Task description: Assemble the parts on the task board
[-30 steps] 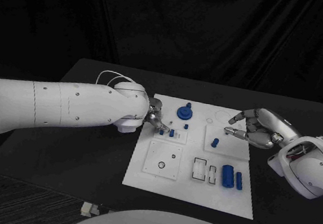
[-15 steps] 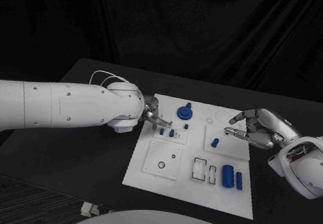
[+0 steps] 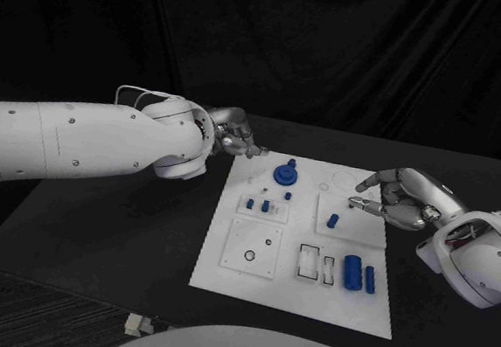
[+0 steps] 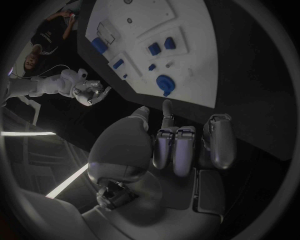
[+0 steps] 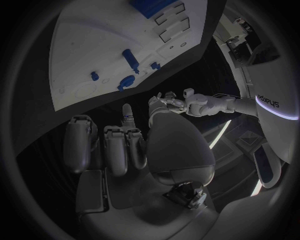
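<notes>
The white task board [image 3: 298, 278] lies mid-table. On it stand a big blue round knob [image 3: 285, 175], small blue pegs [image 3: 266, 204] in a little plate, a blue piece [image 3: 333, 221], and two blue cylinders [image 3: 352, 271] near the front right. My left hand [image 3: 238, 134] hovers off the board's far left corner, fingers loosely curled, holding nothing. My right hand [image 3: 394, 198] hangs over the board's right edge, fingers apart and empty. The left wrist view shows my left hand [image 4: 175, 140] to the side of the knob [image 4: 164, 82]. The right wrist view shows my right hand [image 5: 125, 140] and the board [image 5: 106, 55].
The black table [image 3: 102, 231] stretches wide to the left of the board and narrower on the right. The board's front left square plate [image 3: 253, 246] has small holes. Empty rectangular slots [image 3: 311, 262] sit beside the cylinders.
My left hand has lifted off the small peg plate and drawn back to the far left corner. A peg now shows where its fingers were. The right hand has stayed put.
</notes>
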Controlling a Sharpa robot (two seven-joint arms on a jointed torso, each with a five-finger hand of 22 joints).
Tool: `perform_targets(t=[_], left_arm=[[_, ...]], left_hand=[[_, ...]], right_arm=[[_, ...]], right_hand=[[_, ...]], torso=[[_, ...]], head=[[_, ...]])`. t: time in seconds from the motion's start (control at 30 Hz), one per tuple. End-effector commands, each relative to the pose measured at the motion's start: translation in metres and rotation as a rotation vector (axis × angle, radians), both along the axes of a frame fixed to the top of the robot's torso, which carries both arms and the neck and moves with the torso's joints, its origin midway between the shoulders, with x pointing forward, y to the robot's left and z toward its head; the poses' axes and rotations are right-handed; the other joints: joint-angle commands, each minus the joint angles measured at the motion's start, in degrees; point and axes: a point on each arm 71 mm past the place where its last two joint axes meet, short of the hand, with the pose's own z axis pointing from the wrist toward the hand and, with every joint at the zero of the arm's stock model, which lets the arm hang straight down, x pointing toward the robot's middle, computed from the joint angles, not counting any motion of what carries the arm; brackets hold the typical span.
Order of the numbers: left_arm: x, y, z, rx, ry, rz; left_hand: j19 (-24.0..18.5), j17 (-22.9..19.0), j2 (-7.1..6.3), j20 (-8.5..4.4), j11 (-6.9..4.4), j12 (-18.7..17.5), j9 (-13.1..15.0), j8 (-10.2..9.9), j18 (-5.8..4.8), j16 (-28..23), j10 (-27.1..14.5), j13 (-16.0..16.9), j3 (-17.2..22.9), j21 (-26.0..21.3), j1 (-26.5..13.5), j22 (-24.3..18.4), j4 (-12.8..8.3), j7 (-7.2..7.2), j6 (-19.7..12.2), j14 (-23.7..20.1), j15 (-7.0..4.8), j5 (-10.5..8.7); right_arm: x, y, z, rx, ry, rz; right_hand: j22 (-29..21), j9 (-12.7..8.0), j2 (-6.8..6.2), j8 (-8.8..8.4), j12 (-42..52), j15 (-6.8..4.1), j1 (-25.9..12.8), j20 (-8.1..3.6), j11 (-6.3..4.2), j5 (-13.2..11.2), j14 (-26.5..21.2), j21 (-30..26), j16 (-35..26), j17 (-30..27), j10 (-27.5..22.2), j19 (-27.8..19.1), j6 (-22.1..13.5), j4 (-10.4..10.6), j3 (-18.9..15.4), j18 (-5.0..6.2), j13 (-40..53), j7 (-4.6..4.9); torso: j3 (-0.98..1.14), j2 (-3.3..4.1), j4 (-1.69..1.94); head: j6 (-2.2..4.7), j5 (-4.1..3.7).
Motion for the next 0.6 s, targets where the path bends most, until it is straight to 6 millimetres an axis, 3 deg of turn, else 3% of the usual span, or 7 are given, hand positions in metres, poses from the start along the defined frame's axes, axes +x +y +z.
perform_targets(t=[0.03, 0.2, 0.27, 0.33, 0.4, 0.43, 0.6], left_arm=[[0.004, -0.014, 0.022, -0.129, -0.218, -0.154], [0.006, -0.027, 0.024, -0.101, -0.320, -0.330], [0.006, -0.031, 0.020, -0.067, -0.384, -0.420], [0.004, -0.035, 0.014, -0.016, -0.456, -0.506], [0.003, -0.040, 0.007, 0.033, -0.536, -0.588], [0.002, -0.042, 0.004, 0.057, -0.569, -0.626], [0.001, -0.054, -0.010, 0.147, -0.623, -0.740]], left_hand=[[-0.52, 15.09, -0.58, 0.25, 0.50, 0.20, -0.18, -0.03, 1.10, 0.15, 5.99, 15.09, 0.22, -0.15, 4.91, 10.69, -0.67, 0.20, -0.86, 6.02, 0.49, -0.88], [-4.51, 12.95, -0.38, 1.54, 2.98, -13.19, -2.97, -2.82, 1.62, -1.58, -6.67, 5.86, 2.14, -2.93, 13.60, 9.61, -0.17, 2.96, -5.92, 3.27, 2.68, -8.72], [-5.77, 5.71, -1.10, 2.40, 4.16, -42.75, -5.25, -4.32, 1.68, -7.85, -32.57, -13.77, 4.68, -3.45, 19.13, 9.31, -0.36, 4.18, -7.66, -6.60, 3.85, -9.28], [-7.26, -0.49, -1.86, 2.79, 4.71, -50.79, -8.38, -6.91, 2.07, -13.37, -34.93, -20.09, 6.67, -4.71, 21.96, 8.78, 0.10, 5.01, -10.13, -13.44, 4.26, -9.77], [-2.07, -0.59, -3.55, 3.61, 5.67, -61.82, -12.80, -10.11, 1.11, -12.64, -41.62, -28.87, 8.74, -0.35, 23.61, 10.35, 0.15, 1.30, -11.89, -8.82, 4.86, -11.16], [-1.27, -1.61, -5.06, 2.13, 3.39, -67.94, -15.77, -11.54, 1.65, -12.93, -42.95, -35.53, 10.53, -0.74, 25.31, 9.93, -0.12, 0.95, -11.51, -5.93, 1.82, -10.83], [-0.43, -3.82, -8.15, -0.45, 1.18, -76.71, -24.59, -12.75, 2.56, -14.43, -44.07, -49.47, 11.46, -5.91, 24.43, 6.65, -0.81, -5.08, -10.04, -2.25, -0.34, -12.16]], right_arm=[[-0.001, 0.000, 0.001, 0.012, -0.018, -0.004], [-0.002, 0.000, 0.002, 0.017, -0.023, -0.002], [-0.003, 0.000, 0.003, 0.020, -0.026, 0.000], [-0.004, 0.000, 0.003, 0.023, -0.028, 0.001], [-0.004, 0.000, 0.004, 0.026, -0.029, 0.003], [-0.005, 0.000, 0.004, 0.027, -0.030, 0.004], [-0.007, 0.001, 0.005, 0.034, -0.035, 0.008]], right_hand=[[10.82, -0.08, 0.15, -0.33, 0.20, 0.26, 0.49, 0.23, 0.37, 0.19, 5.56, -0.09, -0.22, 13.41, 5.88, -0.10, 0.36, -0.04, -0.27, 0.48, 15.09, 0.10], [10.84, -0.08, 0.15, -0.32, 0.20, 0.26, 0.47, 0.23, 0.37, 0.19, 5.56, -0.05, -0.22, 13.42, 5.88, -0.08, 0.38, -0.02, -0.29, 0.47, 15.09, 0.10], [10.84, -0.08, 0.15, -0.32, 0.20, 0.26, 0.47, 0.23, 0.37, 0.19, 5.56, -0.05, -0.22, 13.42, 5.88, -0.08, 0.38, -0.02, -0.29, 0.47, 15.09, 0.10], [10.85, -0.08, 0.16, -0.32, 0.20, 0.26, 0.45, 0.23, 0.36, 0.19, 5.57, -0.01, -0.19, 13.46, 5.88, -0.05, 0.40, -0.01, -0.30, 0.46, 15.09, 0.10], [10.85, -0.08, 0.16, -0.31, 0.20, 0.26, 0.45, 0.23, 0.36, 0.19, 5.57, -0.03, -0.19, 13.46, 5.88, -0.06, 0.41, -0.01, -0.31, 0.46, 15.09, 0.10], [10.85, -0.08, 0.16, -0.31, 0.20, 0.26, 0.45, 0.23, 0.36, 0.19, 5.57, -0.03, -0.19, 13.46, 5.88, -0.06, 0.41, -0.01, -0.31, 0.46, 15.09, 0.10], [10.85, -0.08, 0.16, -0.31, 0.20, 0.26, 0.45, 0.23, 0.36, 0.19, 5.57, -0.03, -0.19, 13.46, 5.88, -0.06, 0.41, -0.01, -0.31, 0.46, 15.09, 0.10]], torso=[[0.00, 0.02, -0.02], [0.03, 0.04, 0.00], [0.02, 0.05, -0.06], [0.04, 0.03, -0.07], [0.04, -0.01, -0.09], [0.03, 0.04, -0.12], [0.01, 0.23, 0.00]], head=[[0.00, -0.04], [0.00, -0.14], [0.00, -0.08], [0.00, -0.14], [0.00, -0.23], [0.00, -0.27], [0.00, -0.68]])
